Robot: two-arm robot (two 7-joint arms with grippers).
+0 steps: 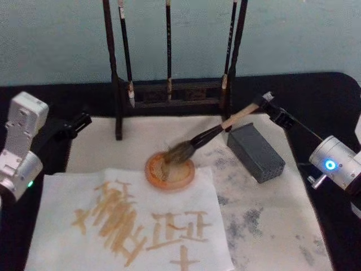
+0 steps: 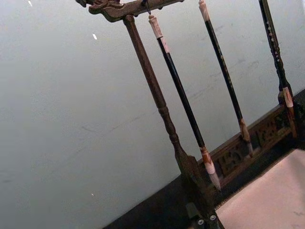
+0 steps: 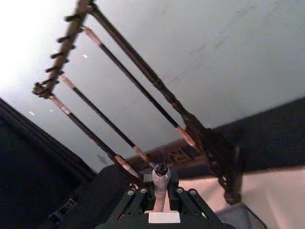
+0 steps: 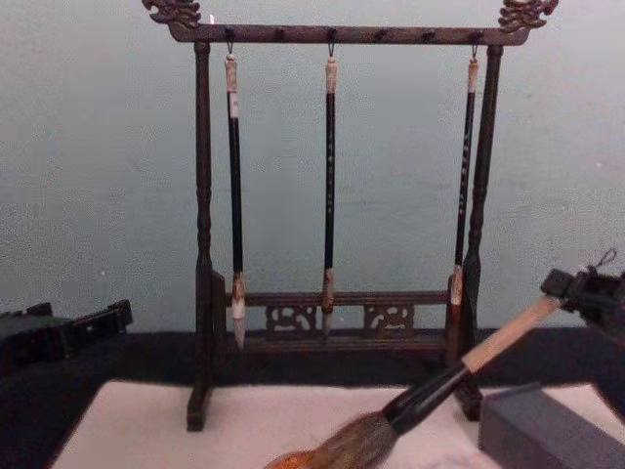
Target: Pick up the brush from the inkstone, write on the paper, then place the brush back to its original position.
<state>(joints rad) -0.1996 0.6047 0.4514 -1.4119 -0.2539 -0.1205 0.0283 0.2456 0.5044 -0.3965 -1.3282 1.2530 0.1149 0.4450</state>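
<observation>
The brush (image 1: 206, 135) slants across the table, its tan handle (image 4: 508, 337) rising to the right and its bushy bristles (image 1: 177, 152) resting on the round orange inkstone (image 1: 186, 179). My right gripper (image 1: 265, 103) is shut on the top end of the handle (image 3: 160, 177), above the grey block. The paper (image 1: 62, 195) lies at the front left, marked with tan strokes, its corner reaching the inkstone. My left gripper (image 1: 79, 123) is parked at the table's left edge, open and holding nothing.
A dark wooden rack (image 4: 332, 34) with three thin hanging brushes (image 4: 330, 186) stands at the back. A grey block (image 1: 256, 151) sits right of the inkstone. A stained white mat (image 1: 271, 226) covers the table under the paper.
</observation>
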